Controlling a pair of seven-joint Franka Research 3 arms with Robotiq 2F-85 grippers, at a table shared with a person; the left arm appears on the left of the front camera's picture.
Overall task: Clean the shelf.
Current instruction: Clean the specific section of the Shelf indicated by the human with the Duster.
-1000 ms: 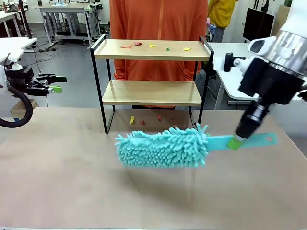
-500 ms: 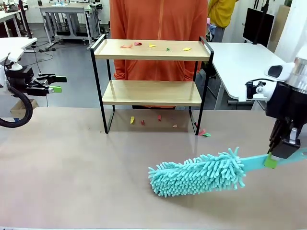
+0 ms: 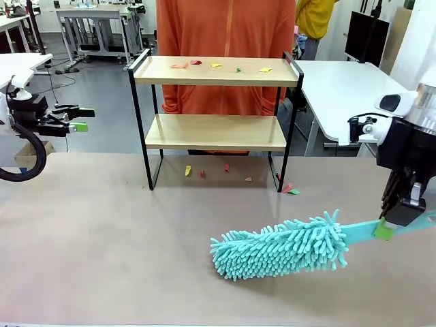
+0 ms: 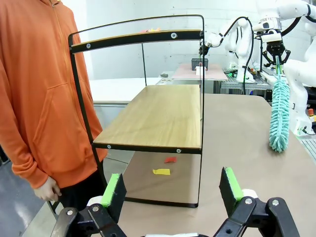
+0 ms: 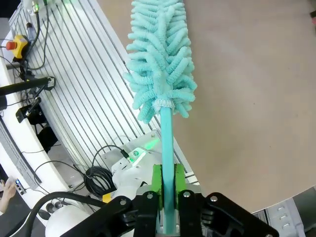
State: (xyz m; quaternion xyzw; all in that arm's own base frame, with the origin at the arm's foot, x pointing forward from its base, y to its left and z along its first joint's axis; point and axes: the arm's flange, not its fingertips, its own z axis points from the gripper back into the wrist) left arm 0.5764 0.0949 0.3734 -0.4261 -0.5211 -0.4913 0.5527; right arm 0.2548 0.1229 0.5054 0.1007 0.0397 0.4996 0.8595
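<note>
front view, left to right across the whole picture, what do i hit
left gripper, open, off the table's left edge → shelf at the far middle → right gripper, shut on the handle of the teal duster, whose head overlaps the shelf's span, so it is left unplaced

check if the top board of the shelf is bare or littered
Littered: small coloured scraps lie along the top board of the shelf. The lower board looks bare.
</note>
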